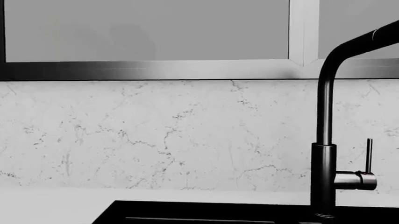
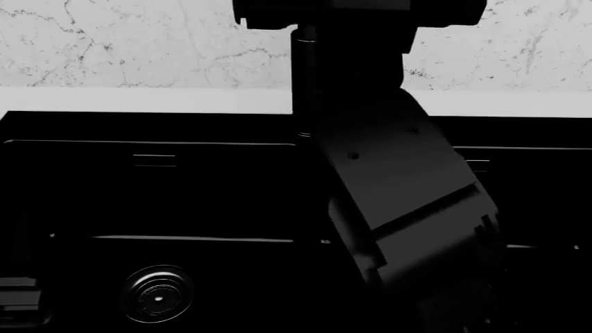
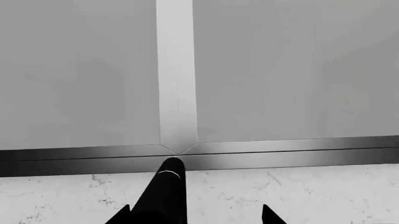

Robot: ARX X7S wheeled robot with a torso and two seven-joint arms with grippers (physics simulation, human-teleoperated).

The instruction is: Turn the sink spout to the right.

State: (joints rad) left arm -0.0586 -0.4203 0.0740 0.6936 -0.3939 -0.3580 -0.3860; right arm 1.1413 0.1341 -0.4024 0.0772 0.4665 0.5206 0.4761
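The tall thin black sink spout (image 1: 324, 140) stands behind the shiny black sink (image 2: 185, 201) — right gripper (image 3: 196, 217) fingers spread around it; left gripper unseen

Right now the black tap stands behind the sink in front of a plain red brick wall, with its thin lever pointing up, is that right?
Not quite. The wall behind the sink spout is white marble with grey veins, not red brick, as the left wrist view shows. The rest holds: the spout stands behind the sink and its thin lever points up.
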